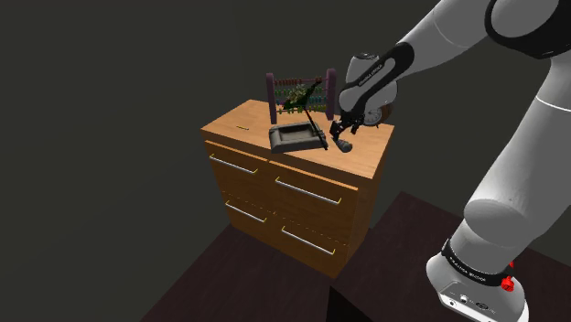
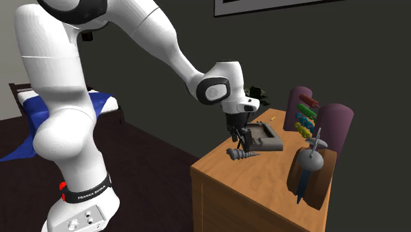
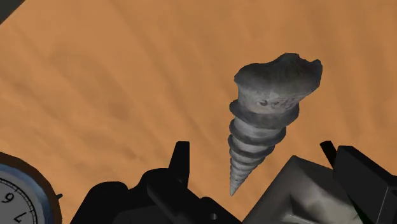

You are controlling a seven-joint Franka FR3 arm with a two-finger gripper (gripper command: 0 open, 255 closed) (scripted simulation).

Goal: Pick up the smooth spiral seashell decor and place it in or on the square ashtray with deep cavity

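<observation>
The grey spiral seashell [image 2: 244, 154] lies on its side on top of the brown wooden chest of drawers [image 2: 263, 174], near the middle of the second exterior view. The black two-finger gripper [image 2: 241, 137] hangs right over it. In the wrist view its two fingers [image 3: 181, 159] stand apart. The shell rests on the wood in front of them, and they do not touch it. So the gripper is let go and holds nothing.

The dark grey square ashtray [image 1: 297, 137] with a deep hollow sits on the same top, just beside the shell. In the shoulder view it is a little to the left of the shell, near the middle of the frame. Nothing lies in it.

Behind them stands a bead frame with two purple ends [image 2: 316, 118]. A round clock with a brown rim [image 3: 16, 197] sits close to the gripper.
</observation>
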